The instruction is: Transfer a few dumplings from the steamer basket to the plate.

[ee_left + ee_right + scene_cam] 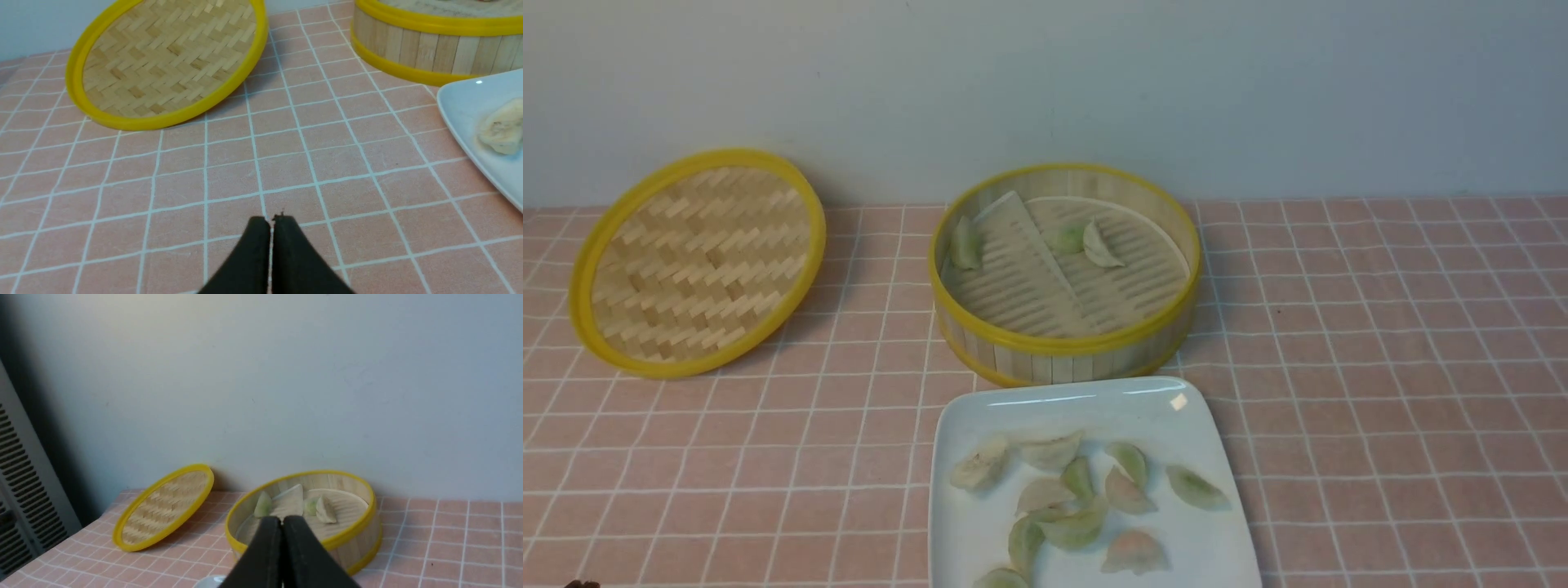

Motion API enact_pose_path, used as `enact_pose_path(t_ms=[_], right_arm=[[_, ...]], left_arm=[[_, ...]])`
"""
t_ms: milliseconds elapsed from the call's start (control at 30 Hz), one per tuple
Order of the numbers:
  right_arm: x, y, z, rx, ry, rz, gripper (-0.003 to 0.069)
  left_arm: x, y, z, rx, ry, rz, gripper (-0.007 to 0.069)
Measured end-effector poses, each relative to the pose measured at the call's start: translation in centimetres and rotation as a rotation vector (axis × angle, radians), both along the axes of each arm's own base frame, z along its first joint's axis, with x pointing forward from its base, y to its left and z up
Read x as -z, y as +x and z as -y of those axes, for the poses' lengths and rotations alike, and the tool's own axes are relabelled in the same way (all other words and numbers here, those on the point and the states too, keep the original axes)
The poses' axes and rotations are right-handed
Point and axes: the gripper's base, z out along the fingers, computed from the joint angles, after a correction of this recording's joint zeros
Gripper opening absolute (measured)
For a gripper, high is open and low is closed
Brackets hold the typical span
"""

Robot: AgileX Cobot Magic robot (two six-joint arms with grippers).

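The steamer basket [1065,343] stands mid-table with three dumplings inside: one [965,243] against its left wall and two [1091,242] near the middle. It also shows in the right wrist view [359,539] and the left wrist view [425,49]. The white plate [1094,404] sits just in front of it and holds several dumplings [1078,494]. My left gripper [271,219] is shut and empty, low over the tablecloth, left of the plate [461,102]. My right gripper [282,519] is shut and empty, raised and facing the basket. Neither gripper shows in the front view.
The flat woven lid [698,261] with a yellow rim leans against the back wall at the left. A pink checked cloth [1380,367] covers the table. A grey vented panel [20,490] stands off the table's left side.
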Motion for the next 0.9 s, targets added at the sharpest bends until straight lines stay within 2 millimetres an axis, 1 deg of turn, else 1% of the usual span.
enact_pose_path(t_ms=[133, 267, 533, 633, 733, 800, 900], right_arm=[[0.6, 0.2, -0.3, -0.007, 0.011, -0.020, -0.0013], [0.6, 0.3, -0.3, -0.005, 0.005, -0.009, -0.0013], [-0.1, 0.0, -0.9, -0.066, 0.010, 0.112, -0.0013], [-0.4, -0.5, -1.5, -0.141, 0.016, 0.155, -0.0013], [-0.4, -0.8, -2.0, -0.200, -0.022, 0.202, -0.0013], [-0.5, -1.0, -2.1, -0.219, -0.068, 0.249, -0.0013], [-0.5, -1.1, -2.3, -0.234, -0.094, 0.275, -0.0013]], left_arm=[[0.0, 0.0, 0.0, 0.000, 0.000, 0.000, -0.0006], [0.0, 0.0, 0.0, 0.000, 0.000, 0.000, -0.0006], [0.0, 0.0, 0.0, 0.000, 0.000, 0.000, -0.0006], [0.0, 0.0, 0.0, 0.000, 0.000, 0.000, -0.0006], [0.0, 0.0, 0.0, 0.000, 0.000, 0.000, -0.0006], [0.0, 0.0, 0.0, 0.000, 0.000, 0.000, -0.0006], [0.0, 0.0, 0.0, 0.000, 0.000, 0.000, -0.0006]])
